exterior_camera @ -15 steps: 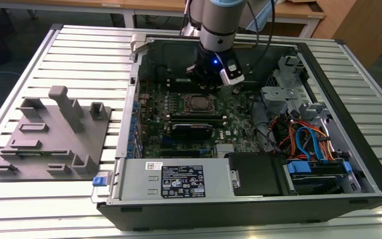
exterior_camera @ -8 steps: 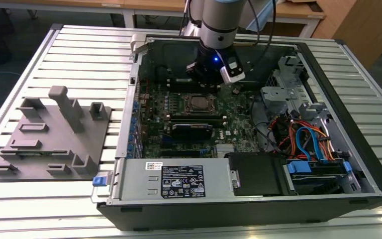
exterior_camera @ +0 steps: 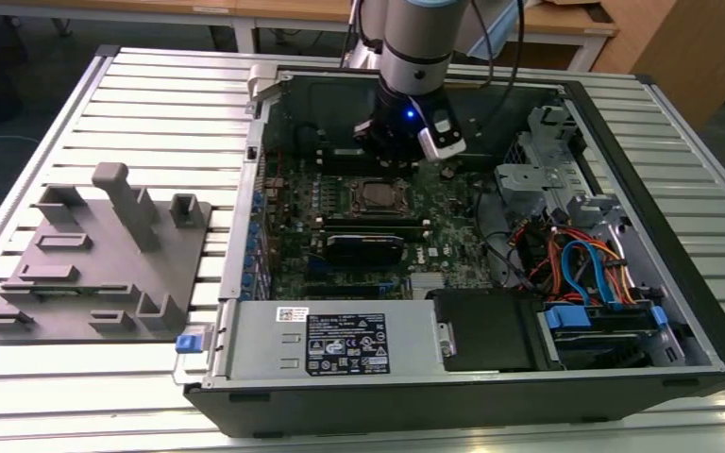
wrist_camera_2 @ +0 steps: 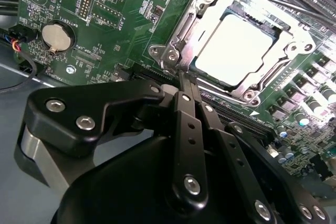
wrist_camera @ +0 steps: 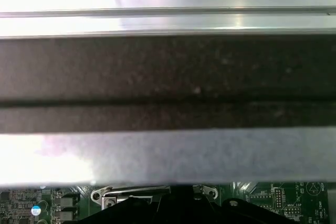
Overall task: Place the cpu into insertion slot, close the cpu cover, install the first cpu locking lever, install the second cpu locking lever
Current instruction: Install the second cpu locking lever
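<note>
Cpu: seated in insertion slot on the motherboard, cpu cover lowered around it. Hand: fingers closed together, empty, tips just beside the cover's edge

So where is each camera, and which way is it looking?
Exterior view: off the arm, up high, looking down at the open computer case; the arm shows.
Second wrist view: on the arm, facing the cpu under its cpu cover; the hand shows.
First wrist view: on the arm, facing the case wall.
Both wrist views share the green board.
</note>
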You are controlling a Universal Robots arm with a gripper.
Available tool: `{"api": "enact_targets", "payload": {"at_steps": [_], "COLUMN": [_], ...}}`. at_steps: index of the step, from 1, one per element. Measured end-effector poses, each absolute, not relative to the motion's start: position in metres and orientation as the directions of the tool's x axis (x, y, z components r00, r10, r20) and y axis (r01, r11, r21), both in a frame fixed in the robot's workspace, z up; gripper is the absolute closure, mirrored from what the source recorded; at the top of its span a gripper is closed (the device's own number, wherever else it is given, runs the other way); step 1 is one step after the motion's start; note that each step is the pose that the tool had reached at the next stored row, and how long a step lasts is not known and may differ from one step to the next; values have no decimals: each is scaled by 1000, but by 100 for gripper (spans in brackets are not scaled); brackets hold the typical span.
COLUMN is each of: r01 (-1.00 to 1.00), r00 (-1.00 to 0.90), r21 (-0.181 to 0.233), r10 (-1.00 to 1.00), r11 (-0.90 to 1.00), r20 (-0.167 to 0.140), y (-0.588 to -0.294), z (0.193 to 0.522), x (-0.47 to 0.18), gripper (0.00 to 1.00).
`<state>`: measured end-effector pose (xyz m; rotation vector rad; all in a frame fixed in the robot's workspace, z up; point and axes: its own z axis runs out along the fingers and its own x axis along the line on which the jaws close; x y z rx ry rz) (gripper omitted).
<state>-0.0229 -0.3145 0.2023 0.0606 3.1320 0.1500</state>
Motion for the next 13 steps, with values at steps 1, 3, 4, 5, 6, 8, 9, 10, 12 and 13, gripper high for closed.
{"api": "enact_targets", "payload": {"at_steps": [1,3,4,5,6,8,9,10,12,13], "r01": [38,38,38,38,38,38,38,38,38,38], "r00": [-999,-999,-999,-999,-999,-999,-999,-999,-999,-999], "r21": [96,96,96,95,96,96,96,96,96,96], "r10": [39,39,39,39,39,39,39,39,39,39], "r11": [995,995,995,995,995,995,995,995,995,995], "r20": [-4,-4,-4,-3,-4,-4,-4,-4,-4,-4], "y": [-315,-315,-315,-315,-315,-315,-315,-315,-315,-315], "z": [202,202,202,203,203,203,203,204,204,204], "x": [-23,-23,-23,-23,-23,-23,-23,-23,-23,-23], "gripper": [89,89,89,89,89,89,89,89,89,89]}}
